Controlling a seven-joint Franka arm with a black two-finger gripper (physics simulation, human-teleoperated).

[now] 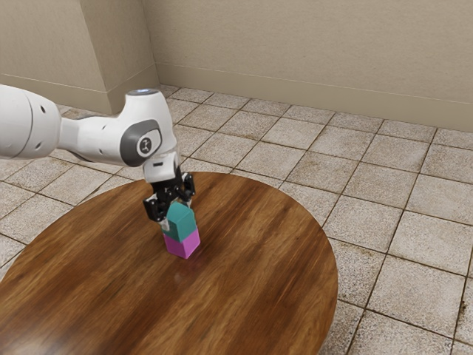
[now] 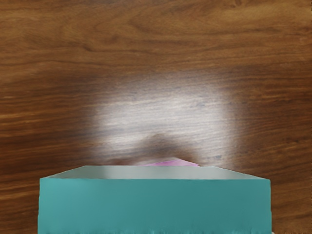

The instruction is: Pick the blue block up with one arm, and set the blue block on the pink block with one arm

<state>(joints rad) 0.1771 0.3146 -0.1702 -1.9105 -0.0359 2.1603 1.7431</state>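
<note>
The blue block (image 1: 181,222), teal in colour, stands askew on top of the pink block (image 1: 182,243) near the middle of the round wooden table (image 1: 244,281). My gripper (image 1: 172,206) comes straight down over the stack, and its black fingers (image 1: 155,209) press against the blue block's upper part from two sides. It is shut on the blue block. Just under my hand in the wrist view is the blue block (image 2: 155,204), and a thin sliver of the pink block (image 2: 171,164) peeks out beyond its far edge.
The table's rim runs well behind the stack on the arm's side. Bare wood stretches toward the exterior view's right and front. Beige floor tiles (image 1: 384,192) and a plain wall surround the table.
</note>
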